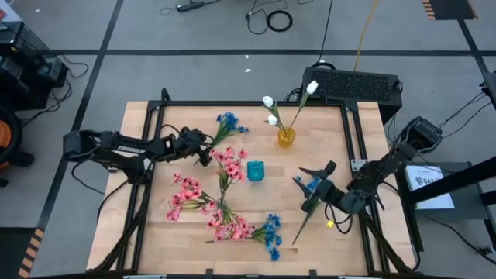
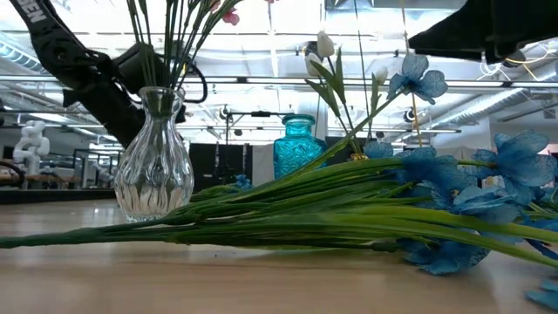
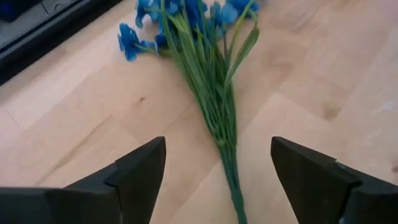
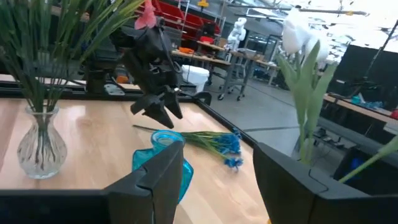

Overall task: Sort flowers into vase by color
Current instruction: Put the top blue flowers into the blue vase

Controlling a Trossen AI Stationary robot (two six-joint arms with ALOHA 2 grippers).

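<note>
A blue spray (image 1: 227,124) lies flat on the table's far left part. My left gripper (image 1: 208,149) is open at its stem end; in the left wrist view the fingers stand on either side of the stem (image 3: 227,155) without touching it. My right gripper (image 1: 314,174) is open and raised over a second blue spray (image 1: 312,188), whose stem (image 1: 298,232) runs toward the near edge. Whether that spray touches the gripper is hidden. A third blue spray (image 1: 271,232) lies near the front edge. Pink sprays stand in a clear glass vase (image 1: 223,209), and white tulips stand in a yellow vase (image 1: 287,137).
A teal glass vase (image 1: 256,170) stands mid-table between both grippers, holding no flowers. The pink blossoms (image 1: 186,195) fan out widely around the clear vase (image 2: 155,166). A black frame (image 1: 232,103) borders the table. Bare wood shows on the near right (image 1: 341,248).
</note>
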